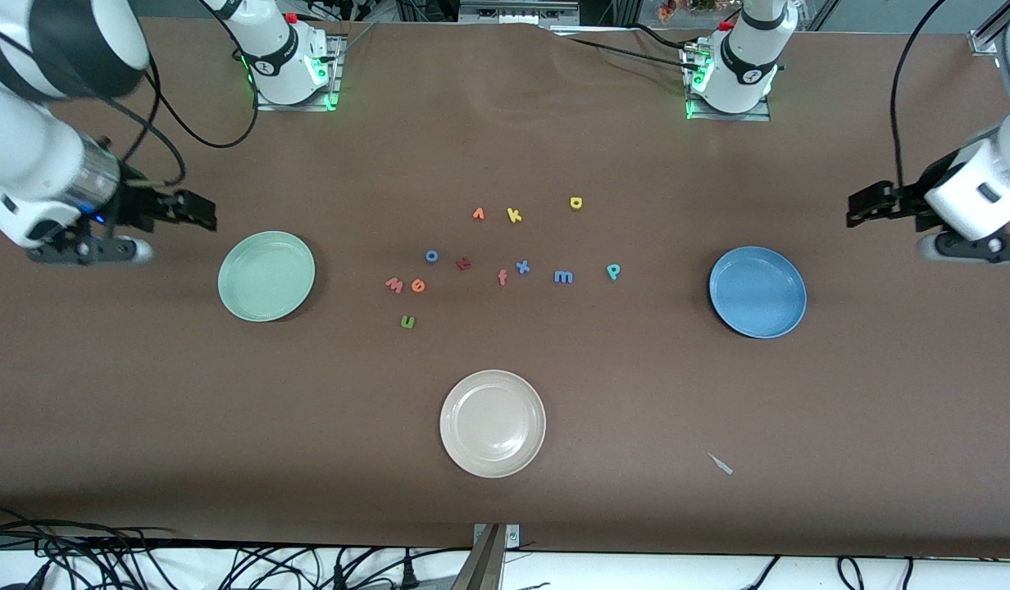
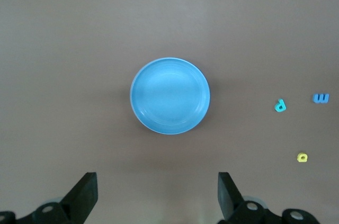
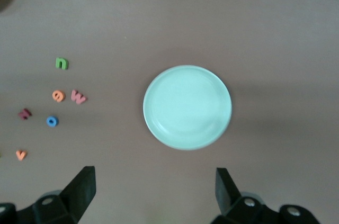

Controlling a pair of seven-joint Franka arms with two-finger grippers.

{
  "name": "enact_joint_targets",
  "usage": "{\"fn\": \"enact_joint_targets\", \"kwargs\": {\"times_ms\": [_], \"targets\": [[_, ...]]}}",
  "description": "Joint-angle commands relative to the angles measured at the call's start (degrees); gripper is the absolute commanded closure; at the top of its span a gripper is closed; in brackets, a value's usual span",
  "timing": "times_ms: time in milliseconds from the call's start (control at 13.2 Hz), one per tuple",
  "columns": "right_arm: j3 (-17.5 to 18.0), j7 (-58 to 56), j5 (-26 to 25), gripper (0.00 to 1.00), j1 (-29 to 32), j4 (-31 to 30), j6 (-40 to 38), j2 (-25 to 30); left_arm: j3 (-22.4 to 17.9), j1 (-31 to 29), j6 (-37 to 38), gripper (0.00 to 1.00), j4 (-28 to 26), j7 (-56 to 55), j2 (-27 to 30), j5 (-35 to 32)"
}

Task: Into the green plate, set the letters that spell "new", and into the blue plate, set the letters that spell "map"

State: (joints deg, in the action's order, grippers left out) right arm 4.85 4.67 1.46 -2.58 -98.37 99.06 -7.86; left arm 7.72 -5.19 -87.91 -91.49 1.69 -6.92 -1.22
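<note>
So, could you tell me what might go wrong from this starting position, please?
1. The orange e and salmon w lie almost touching, so open fingers coming down on one may nudge or catch the other.
2. Lookalikes sit close by: the blue x beside the blue m, the yellow k near the yellow a. A wrong pick is plausible.
3. The beige plate could be mistaken for a target.

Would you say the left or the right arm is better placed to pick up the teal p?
Left: its open left gripper hangs at the blue plate's end, where the teal p lies.
</note>
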Motion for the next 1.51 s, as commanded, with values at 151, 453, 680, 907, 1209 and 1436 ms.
{"fn": "enact_joint_targets", "kwargs": {"times_ms": [151,453,680,907,1209,1436], "targets": [[0.2,6.5,0.0,0.00,-6.1,0.6,13.0,-11.8,0.9,6.2,-1.4,0.00,0.5,-3.3,-3.5,2.4],[0.1,20.1,-0.4,0.00,-12.9,0.6,19.2,-18.1,9.9,6.6,-9.9,0.00,-8.2,-15.4,-2.1,5.2],[0.0,28.7,-3.5,0.02,-16.0,0.6,21.3,-21.0,17.2,6.6,-22.3,0.00,-21.0,-21.6,1.0,5.1],[0.0,29.2,-3.7,0.24,-18.8,1.5,27.8,-24.8,25.5,6.7,-40.2,0.00,-33.5,-29.7,1.1,4.4],[0.1,29.6,-3.2,0.28,-19.6,2.0,30.3,-27.1,29.4,10.4,-50.9,0.00,-39.1,-40.4,-5.5,-2.2],[0.1,30.9,-3.8,0.28,-20.4,2.0,34.0,-29.4,29.5,12.9,-55.3,0.00,-38.7,-56.5,-14.9,-19.1]]}}
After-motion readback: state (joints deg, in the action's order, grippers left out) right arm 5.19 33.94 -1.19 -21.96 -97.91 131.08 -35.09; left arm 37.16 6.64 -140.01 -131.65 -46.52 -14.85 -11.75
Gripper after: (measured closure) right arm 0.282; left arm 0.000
